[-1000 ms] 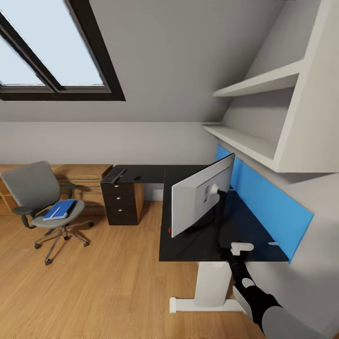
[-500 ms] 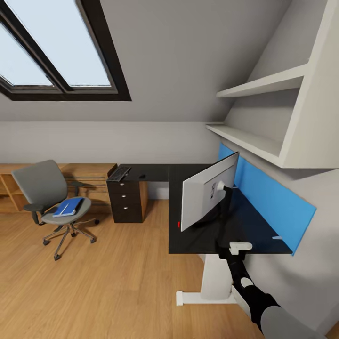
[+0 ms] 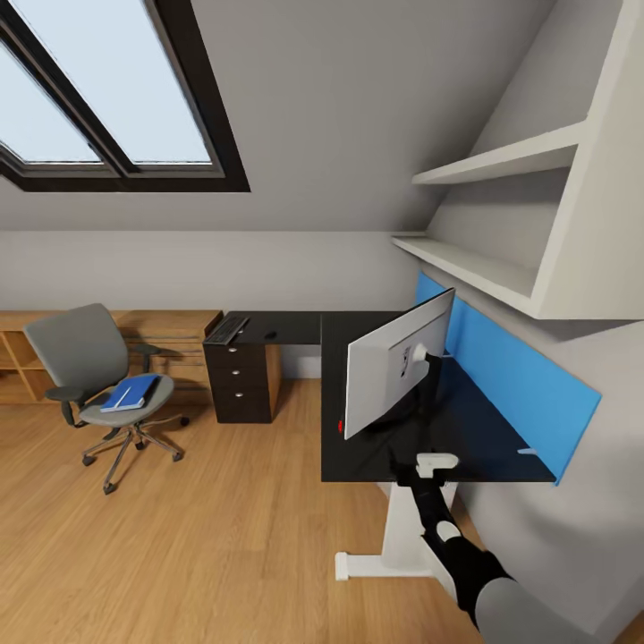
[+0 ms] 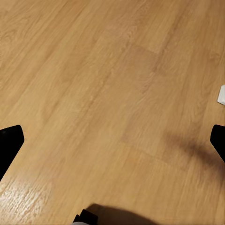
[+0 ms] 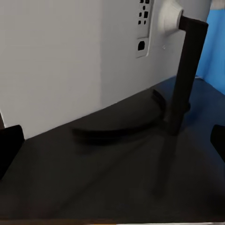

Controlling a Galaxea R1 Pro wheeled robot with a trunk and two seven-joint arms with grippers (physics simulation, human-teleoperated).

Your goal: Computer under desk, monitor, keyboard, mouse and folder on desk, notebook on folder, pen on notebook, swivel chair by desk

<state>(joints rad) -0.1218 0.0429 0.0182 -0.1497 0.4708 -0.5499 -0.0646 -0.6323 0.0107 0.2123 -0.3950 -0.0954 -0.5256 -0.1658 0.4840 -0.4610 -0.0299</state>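
Glossy black desk [image 3: 420, 447], white-backed monitor [image 3: 389, 371]

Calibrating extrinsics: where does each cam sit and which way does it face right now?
Head: high on the robot, facing forward and down over the desk, monitor and chair; right arm shows.
Left wrist: near the left gripper, facing the wood floor; both black fingertips show, apart.
Right wrist: near the right gripper, facing the monitor's white back and stand; fingertips apart.
Shared: head and right wrist both see the monitor, stand and desk.
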